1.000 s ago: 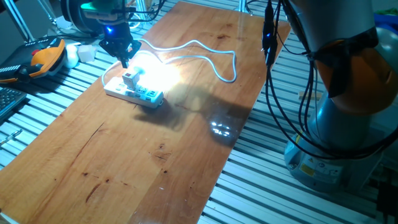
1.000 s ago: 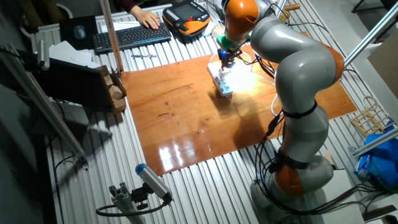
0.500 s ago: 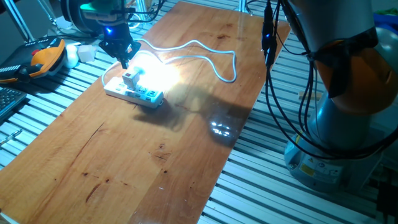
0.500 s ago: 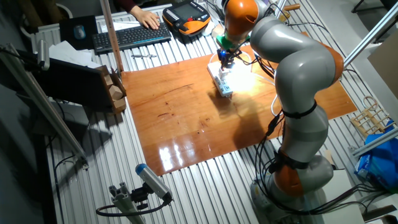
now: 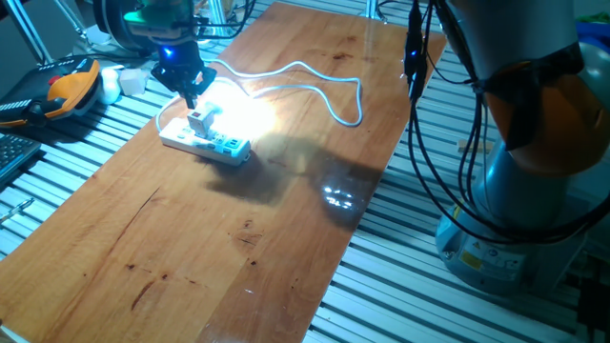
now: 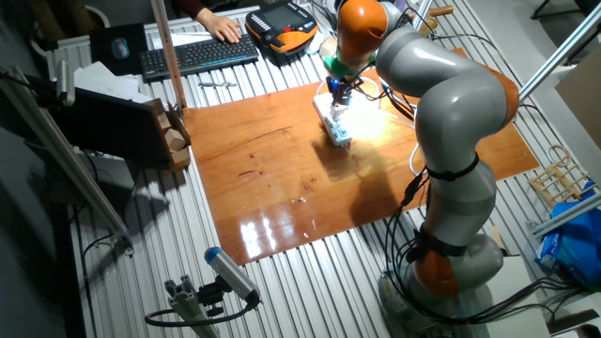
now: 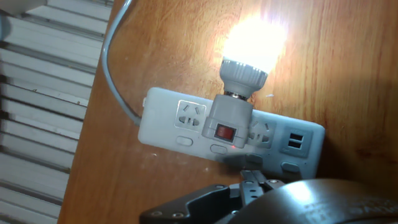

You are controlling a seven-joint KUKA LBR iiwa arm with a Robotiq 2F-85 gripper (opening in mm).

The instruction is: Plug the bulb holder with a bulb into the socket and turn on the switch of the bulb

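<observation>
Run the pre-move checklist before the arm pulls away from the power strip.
1. Bulb holder seated in the socket: ok, it stands plugged into the strip's row of outlets.
2. Bulb lit: ok, it glows brightly in all three views.
3. Switch on: ok judging by the lit bulb; its rocker position itself cannot be told.
4. Pincer free of the holder: ok, it hangs above the holder with nothing in it; it is shut.
5. Cable out of the retreat path: ok, it loops over the table away from the pincer.
</observation>
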